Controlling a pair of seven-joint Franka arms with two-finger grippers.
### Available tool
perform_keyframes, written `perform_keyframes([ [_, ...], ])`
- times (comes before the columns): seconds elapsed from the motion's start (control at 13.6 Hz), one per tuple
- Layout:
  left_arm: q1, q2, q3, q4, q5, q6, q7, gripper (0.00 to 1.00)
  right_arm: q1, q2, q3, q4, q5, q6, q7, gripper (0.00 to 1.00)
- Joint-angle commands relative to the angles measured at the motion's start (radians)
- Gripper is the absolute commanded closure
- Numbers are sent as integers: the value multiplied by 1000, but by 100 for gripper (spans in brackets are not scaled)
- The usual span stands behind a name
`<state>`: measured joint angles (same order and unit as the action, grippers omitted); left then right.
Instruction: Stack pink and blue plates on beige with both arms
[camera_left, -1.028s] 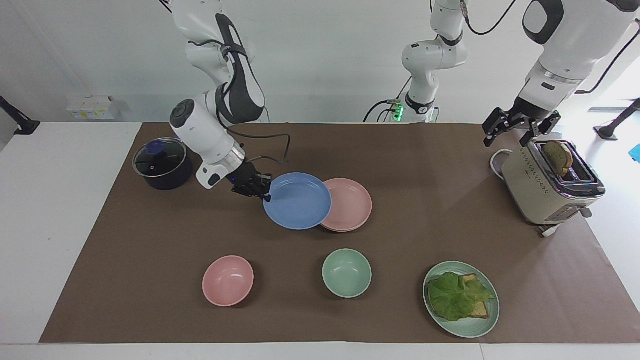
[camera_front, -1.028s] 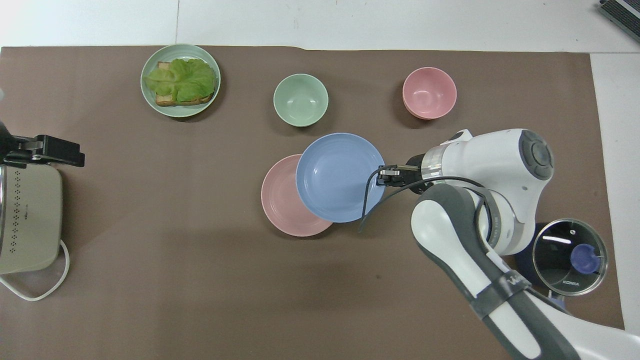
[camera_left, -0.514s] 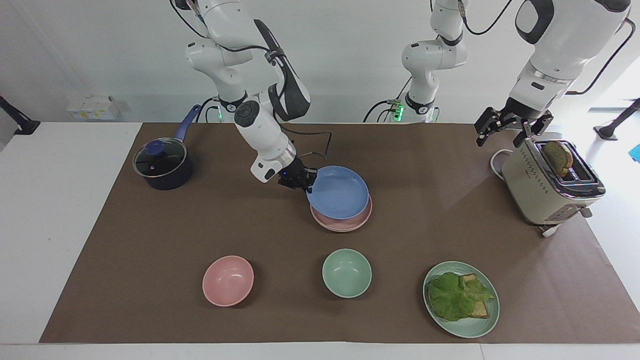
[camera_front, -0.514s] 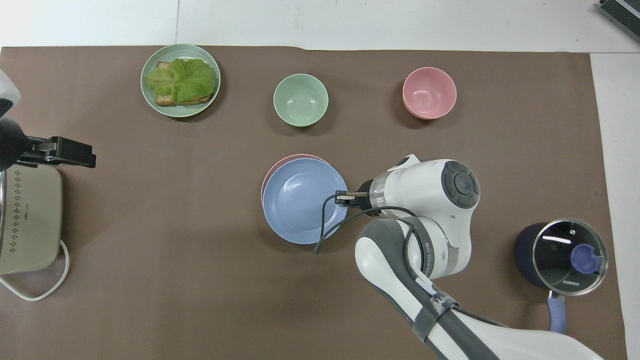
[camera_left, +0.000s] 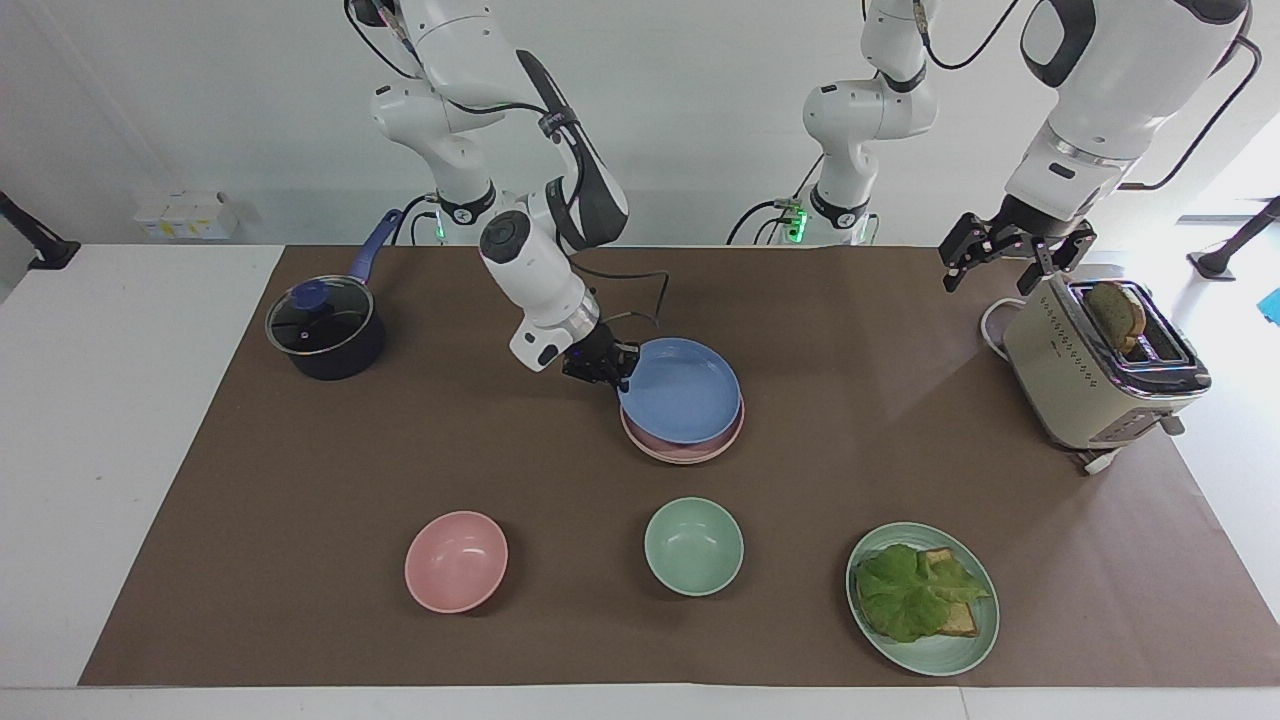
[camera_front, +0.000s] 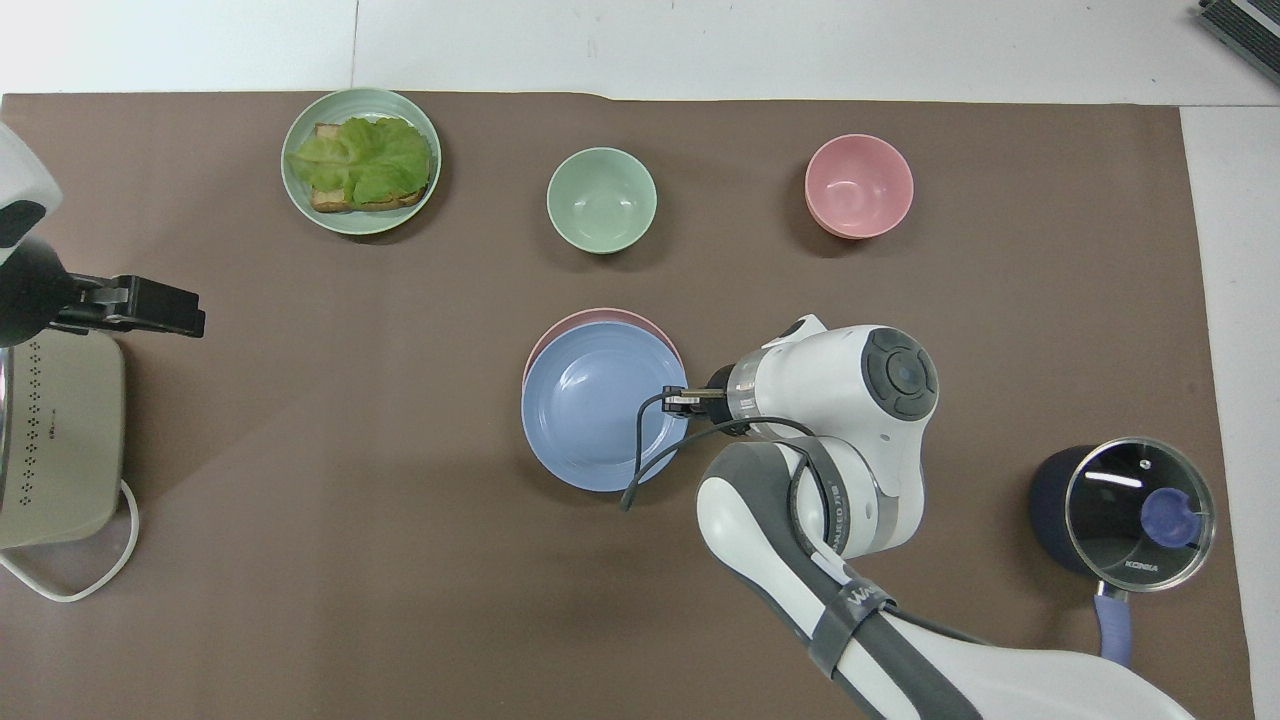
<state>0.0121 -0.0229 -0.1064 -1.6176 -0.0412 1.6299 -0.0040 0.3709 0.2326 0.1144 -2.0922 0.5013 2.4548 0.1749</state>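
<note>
A white tabletop (camera_left: 120, 420) carries a brown mat (camera_left: 300, 480) before a pale wall. The right gripper (camera_left: 612, 375) pinches the rim of the blue plate (camera_left: 680, 392), held tilted over the pink plate (camera_left: 690, 447) mid-mat, which shows only as a crescent; a beige plate under it cannot be made out. The left gripper (camera_left: 1010, 258) hangs wide open over the toaster (camera_left: 1090, 375), whose body the overhead view cuts off.

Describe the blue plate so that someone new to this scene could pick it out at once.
On the brown mat, look mid-table, nearer the robots than the green bowl. The blue plate sits there over the pink plate, its rim pinched by the right gripper. It is the only blue dish; the nearby bowls are deeper.
</note>
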Motion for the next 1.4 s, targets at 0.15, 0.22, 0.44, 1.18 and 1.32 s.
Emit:
perform_keyframes([
  [0.15, 0, -5, 16, -2, 21, -13, 7, 0, 6, 5, -1, 1, 11, 15, 24, 89],
  [0.22, 0, -5, 16, -2, 21, -13, 7, 0, 6, 10, -1, 7, 11, 15, 17, 57],
  [0.44, -1, -5, 14, -1, 21, -13, 7, 0, 5, 19, -2, 41, 10, 18, 18, 12],
  [1.18, 0, -5, 16, -2, 21, -13, 7, 0, -228, -176, -16, 55, -59, -60, 17, 0],
  [1.32, 0, -5, 14, -2, 21, -13, 7, 0, -308, -231, -16, 66, -226, -143, 11, 0],
])
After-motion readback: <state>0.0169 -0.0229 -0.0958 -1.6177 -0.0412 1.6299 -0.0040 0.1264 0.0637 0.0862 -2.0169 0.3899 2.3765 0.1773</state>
